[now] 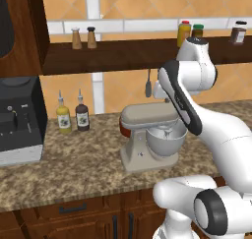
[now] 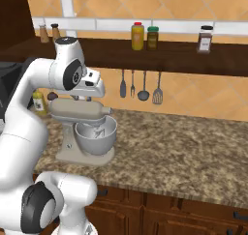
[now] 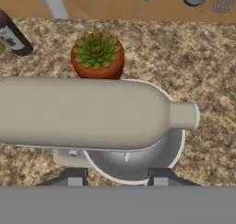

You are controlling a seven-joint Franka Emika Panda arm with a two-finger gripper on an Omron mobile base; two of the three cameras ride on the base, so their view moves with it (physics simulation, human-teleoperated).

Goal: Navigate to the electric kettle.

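Observation:
The electric kettle is out of view. My gripper [image 3: 117,176] hangs above a beige stand mixer [image 3: 92,113], pointing down at it. Its two dark fingertips [image 3: 75,174] stand wide apart with nothing between them, so it is open. The mixer [image 1: 147,137] stands on the granite counter [image 1: 74,164] in front of the arm, with a steel bowl [image 2: 96,135] under its head. My hand [image 2: 91,85] sits just above the mixer head.
A boxy black coffee machine [image 1: 18,120] stands at the counter's left end, two bottles [image 1: 72,114] beside it. A potted succulent [image 3: 97,56] sits behind the mixer. Utensils [image 2: 143,86] hang on the wall under a shelf with jars [image 2: 144,36]. Bare counter [image 2: 184,152] stretches right.

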